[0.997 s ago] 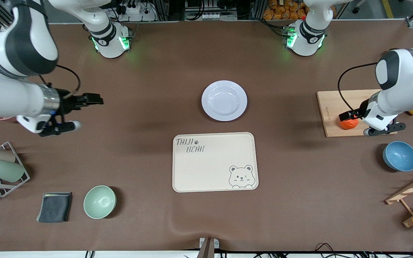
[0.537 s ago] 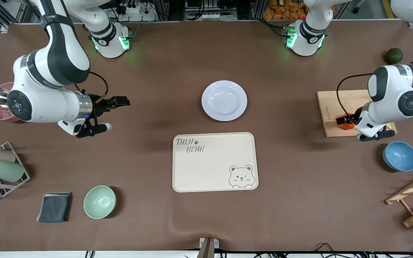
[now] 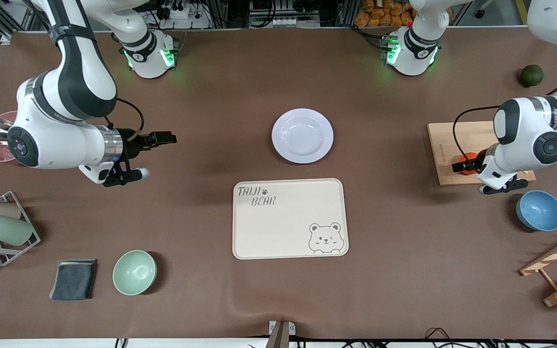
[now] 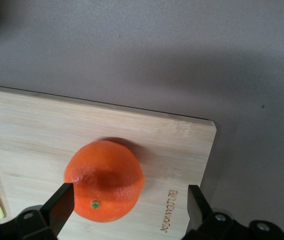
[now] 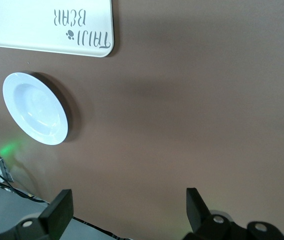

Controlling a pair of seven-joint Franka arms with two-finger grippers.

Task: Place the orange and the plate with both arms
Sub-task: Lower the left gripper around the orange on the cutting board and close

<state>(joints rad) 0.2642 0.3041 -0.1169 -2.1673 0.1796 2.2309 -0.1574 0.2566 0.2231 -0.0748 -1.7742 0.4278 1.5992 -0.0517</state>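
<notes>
Since the orange (image 4: 104,181) sits round and a bit squishy on the cutting board (image 4: 27,130), the left gripper (image 4: 127,206), spread wide around it, should pinch its middle gently. Glossy plate (image 3: 302,135) sits mid-table, slippery, best taken by the rim; right gripper (image 3: 160,138) hangs released over bare table well toward the right arm's end.

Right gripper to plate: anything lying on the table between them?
No. In the front view only bare brown mat lies between the open right gripper and the plate; the right wrist view agrees.

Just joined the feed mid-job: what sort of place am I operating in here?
Most likely a robotics lab bench staged as a kitchen table: two arms are bolted to a brown mat, with cable racks along the table's edge by their bases. Props include a plate, a printed bear tray and an orange on a cutting board.
</notes>
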